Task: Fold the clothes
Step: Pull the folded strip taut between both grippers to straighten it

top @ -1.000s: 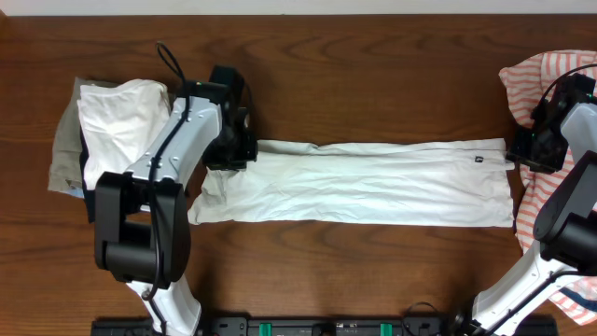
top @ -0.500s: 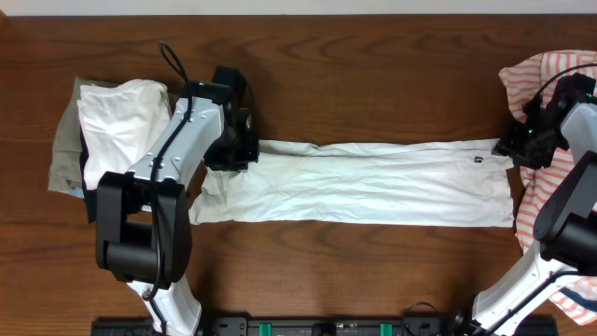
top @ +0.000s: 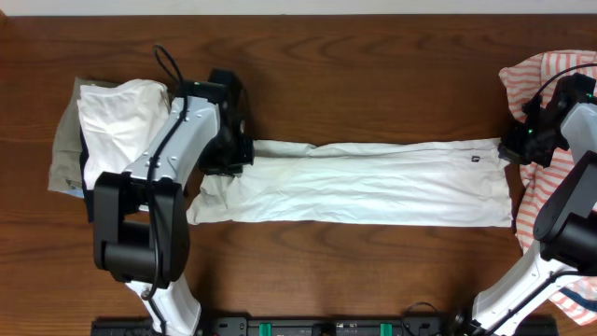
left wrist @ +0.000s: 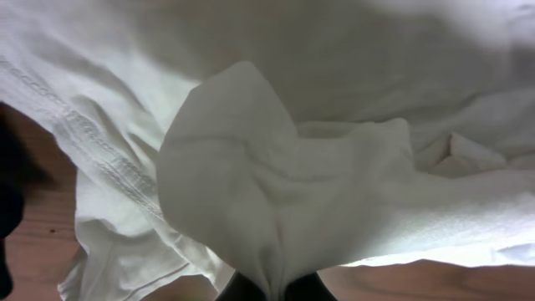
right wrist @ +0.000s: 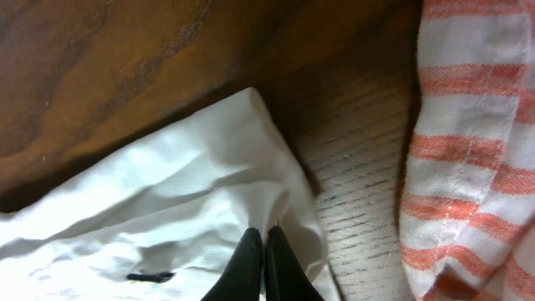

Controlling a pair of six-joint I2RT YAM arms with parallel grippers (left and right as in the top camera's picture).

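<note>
The left gripper (top: 233, 159) and right gripper (top: 511, 149) pinch opposite ends of the white garment (top: 373, 182), folded into 1 strip; crosswise folds and the striped garment (top: 541, 70) remain.

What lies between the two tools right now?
The long white fabric garment, stretched flat from the left tool to the right tool, seen in the overhead view.
</note>
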